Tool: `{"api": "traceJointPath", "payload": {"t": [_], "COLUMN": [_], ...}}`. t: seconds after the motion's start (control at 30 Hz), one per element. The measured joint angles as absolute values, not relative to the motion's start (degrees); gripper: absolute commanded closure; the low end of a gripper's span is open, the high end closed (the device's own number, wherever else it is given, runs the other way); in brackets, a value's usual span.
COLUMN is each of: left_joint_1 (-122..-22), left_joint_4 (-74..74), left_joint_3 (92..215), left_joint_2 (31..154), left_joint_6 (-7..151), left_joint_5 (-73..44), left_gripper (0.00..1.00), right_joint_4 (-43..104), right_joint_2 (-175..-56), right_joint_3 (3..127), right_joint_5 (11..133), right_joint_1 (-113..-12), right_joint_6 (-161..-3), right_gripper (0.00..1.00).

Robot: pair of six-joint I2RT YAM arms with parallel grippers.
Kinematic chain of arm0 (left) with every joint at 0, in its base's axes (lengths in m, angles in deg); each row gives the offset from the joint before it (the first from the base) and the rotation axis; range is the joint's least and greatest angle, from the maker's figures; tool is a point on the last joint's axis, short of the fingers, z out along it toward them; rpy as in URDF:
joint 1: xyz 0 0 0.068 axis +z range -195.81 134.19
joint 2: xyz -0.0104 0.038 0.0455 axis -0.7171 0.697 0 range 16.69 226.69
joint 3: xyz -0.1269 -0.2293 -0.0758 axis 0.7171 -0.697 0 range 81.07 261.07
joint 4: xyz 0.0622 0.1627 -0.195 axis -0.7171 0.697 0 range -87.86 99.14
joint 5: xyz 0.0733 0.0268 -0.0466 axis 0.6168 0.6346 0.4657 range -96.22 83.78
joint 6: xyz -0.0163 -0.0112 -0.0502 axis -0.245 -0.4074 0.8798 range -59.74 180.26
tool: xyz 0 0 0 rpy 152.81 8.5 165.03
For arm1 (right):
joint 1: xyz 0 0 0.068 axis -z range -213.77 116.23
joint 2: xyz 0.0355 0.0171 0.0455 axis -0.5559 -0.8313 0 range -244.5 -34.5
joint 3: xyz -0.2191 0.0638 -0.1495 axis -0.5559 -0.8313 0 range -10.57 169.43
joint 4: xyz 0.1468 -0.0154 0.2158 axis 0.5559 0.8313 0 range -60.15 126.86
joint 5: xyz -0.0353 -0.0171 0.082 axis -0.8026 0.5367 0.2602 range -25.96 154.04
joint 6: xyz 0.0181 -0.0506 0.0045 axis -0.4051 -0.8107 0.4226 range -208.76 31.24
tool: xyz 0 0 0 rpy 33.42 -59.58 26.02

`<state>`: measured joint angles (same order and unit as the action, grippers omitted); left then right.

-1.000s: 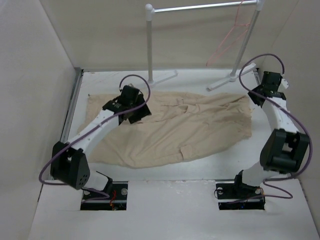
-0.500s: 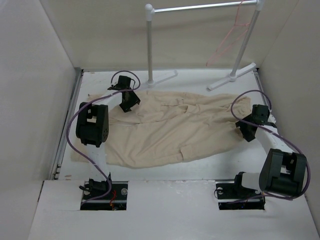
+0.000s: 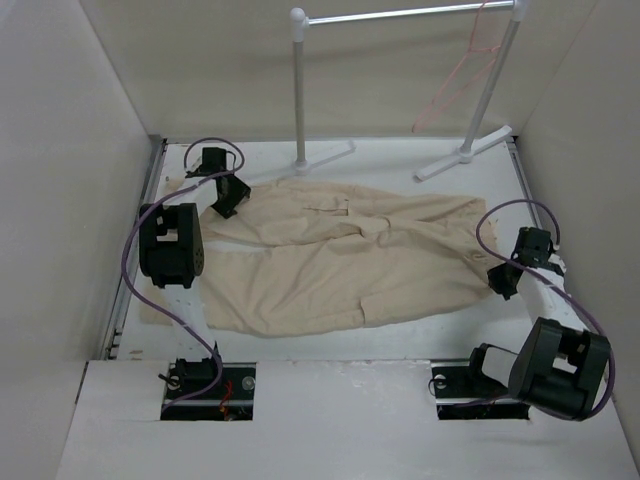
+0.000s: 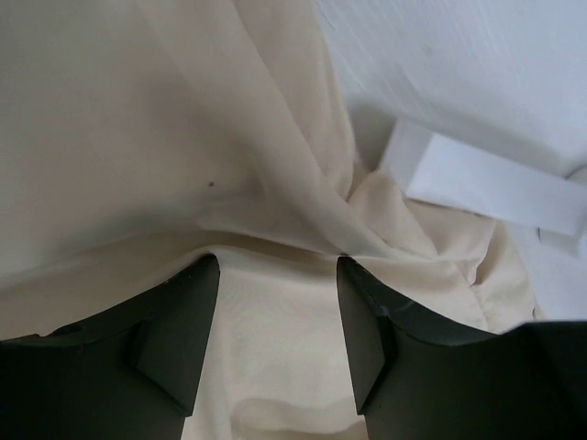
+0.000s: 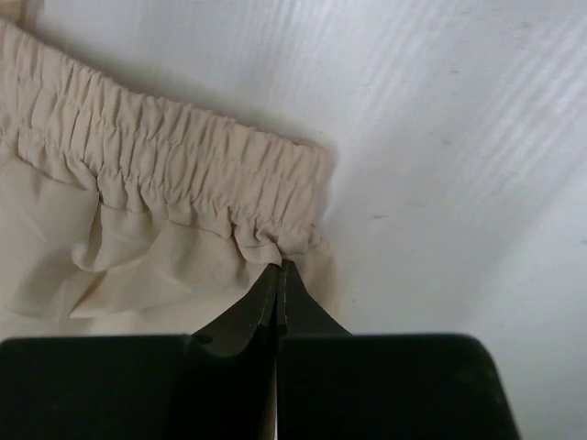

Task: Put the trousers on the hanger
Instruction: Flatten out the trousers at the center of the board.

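The trousers (image 3: pixel 350 260) lie spread flat across the middle of the table (image 3: pixel 400 335) in the top view, waist toward the right and legs reaching to the left. A pocket flap shows near their lower middle. The hanger (image 3: pixel 445 95) hangs on the rail (image 3: pixel 400 15) in the upper right of the frame, well apart from the trousers and from both arms. The left gripper (image 3: pixel 222 200) sits at the upper left end of the cloth, over the far leg. In its wrist view the two dark fingers (image 4: pixel 183 321) stand partly apart with a thick run of cloth between them, and creases pull tight toward the tips, but it is not grasping the trousers. Bare table and a flat white strip (image 4: pixel 486 183) fill the upper right of that view. The right gripper (image 3: pixel 503 283) is at the right end of the trousers, low on the right side of the top view, with its arm folded back behind it. In its wrist view the fingers are pressed together into one point, clenched. That point touches the gathered cloth just under the elastic waistband (image 5: pixel 183 156), near the band's right corner. Whether any cloth is caught between the tips cannot be told. White table fills the upper right of that view.
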<state>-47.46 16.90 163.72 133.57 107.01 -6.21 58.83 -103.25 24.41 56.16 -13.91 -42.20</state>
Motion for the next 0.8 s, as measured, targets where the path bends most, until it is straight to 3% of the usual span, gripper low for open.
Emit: {"api": "traceJointPath", "payload": {"t": [0.1,0.37,0.53,0.8], "left_joint_1": [-46.06,-46.59,-49.08,-58.96], "left_joint_4": [16.92,16.38,15.11,14.82], "left_joint_3": [164.14,164.38,159.22,152.03], "left_joint_2": [133.57,131.58,122.31,111.62], "left_joint_6": [107.49,107.7,107.68,107.01], "left_joint_5": [-6.21,-7.98,-8.33,-6.8], "left_gripper": [0.46,0.43,0.45,0.63], "right_joint_4": [61.06,63.02,63.24,63.53], "right_joint_2": [-100.23,-98.55,-98.55,-98.55], "right_joint_3": [23.96,23.96,23.98,23.98], "right_joint_5": [55.25,54.02,53.91,53.89], "right_joint_1": [-13.19,-13.22,-13.22,-13.22], "right_joint_6": [-42.0,-42.0,-42.0,-42.02], "right_gripper": [0.89,0.89,0.89,0.89]}}
